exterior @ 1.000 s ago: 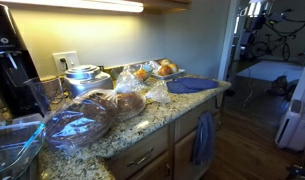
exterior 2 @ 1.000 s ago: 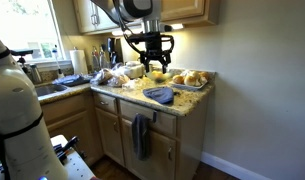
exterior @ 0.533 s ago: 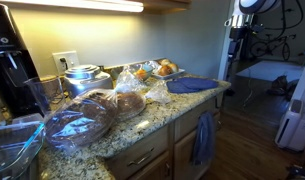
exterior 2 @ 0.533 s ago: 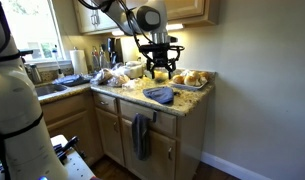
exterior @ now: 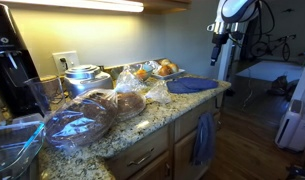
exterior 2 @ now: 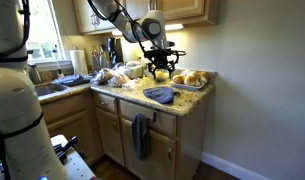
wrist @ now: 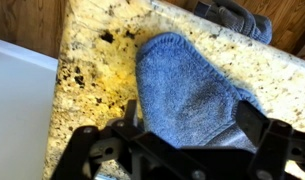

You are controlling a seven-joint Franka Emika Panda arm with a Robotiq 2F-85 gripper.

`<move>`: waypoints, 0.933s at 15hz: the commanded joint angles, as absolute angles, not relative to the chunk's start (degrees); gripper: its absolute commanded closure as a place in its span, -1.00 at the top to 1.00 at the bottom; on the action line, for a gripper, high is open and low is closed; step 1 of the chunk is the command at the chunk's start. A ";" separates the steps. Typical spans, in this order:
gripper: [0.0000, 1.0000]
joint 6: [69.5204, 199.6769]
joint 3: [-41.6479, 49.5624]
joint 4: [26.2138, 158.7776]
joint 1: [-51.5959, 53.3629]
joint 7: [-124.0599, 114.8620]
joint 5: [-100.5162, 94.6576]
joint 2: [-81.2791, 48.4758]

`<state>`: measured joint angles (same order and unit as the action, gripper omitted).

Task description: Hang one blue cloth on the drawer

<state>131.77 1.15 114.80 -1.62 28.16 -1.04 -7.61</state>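
The blue cloth (wrist: 187,95) is plain mid-blue, framed by the black gripper (wrist: 189,128). The countertop (wrist: 92,60) is beige granite, speckled black and yellow. At 1 o'clock a duller grey-blue towel (wrist: 242,15) shows. The drawer (exterior 2: 160,116) is light oak; the panel at 9 o'clock is plain white.

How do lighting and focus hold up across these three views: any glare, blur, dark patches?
In an exterior view the under-cabinet light strip is blown out; in an exterior view the window is overexposed; in the wrist view the folded cloth on the counter is evenly lit and sharp, the gripper a dark, soft silhouette.
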 commanded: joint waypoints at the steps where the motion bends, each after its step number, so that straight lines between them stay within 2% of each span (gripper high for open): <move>1: 1.00 134.60 -1.14 113.31 -1.69 31.88 0.06 -9.76; 9: 1.00 133.14 -2.04 113.24 -1.81 30.75 -1.03 -9.88; 14: 1.00 134.37 -3.07 109.28 -2.82 36.20 2.08 -15.98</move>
